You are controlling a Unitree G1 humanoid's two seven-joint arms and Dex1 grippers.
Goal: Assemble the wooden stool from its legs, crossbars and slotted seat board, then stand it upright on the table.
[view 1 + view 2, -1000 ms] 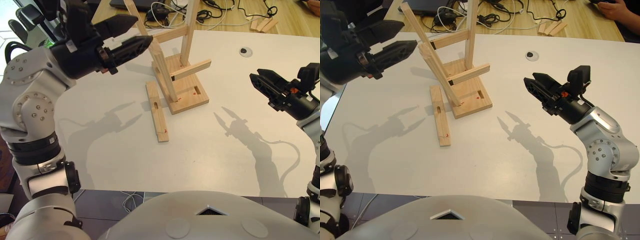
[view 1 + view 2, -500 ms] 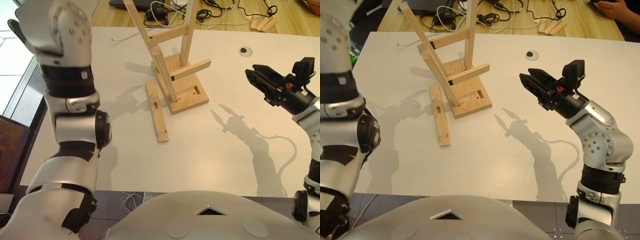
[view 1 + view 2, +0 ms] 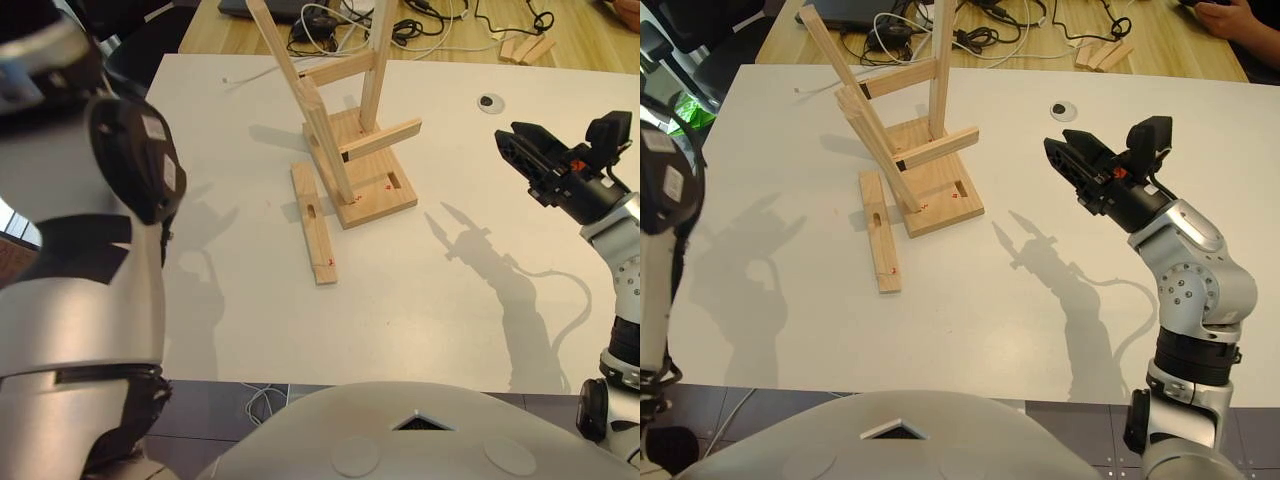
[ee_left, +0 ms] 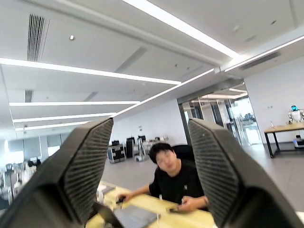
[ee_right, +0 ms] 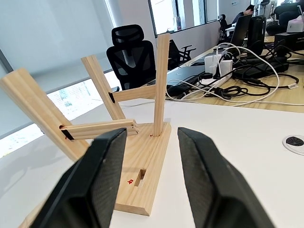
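The slotted seat board [image 3: 372, 176], flat pale wood, lies on the white matte desk [image 3: 400, 300]. Three square legs [image 3: 325, 130] stand in it, tilted and joined by crossbars [image 3: 345, 68]. A loose slotted bar [image 3: 314, 222] lies flat just beside the board. To the board's right, the right claw [image 3: 508, 140] hovers with fingers parted, empty. The left claw [image 4: 152, 147] gapes wide, empty, facing the office ceiling's light strips.

The table [image 3: 400, 330] is lit brightly and evenly from above. Long glowing light strips [image 4: 180, 28] are seen on the ceiling in the left wrist view. Soft shadows are cast by the stool [image 3: 345, 150] toward the robot's left. The windows [image 5: 76, 97] are washed out by daylight.
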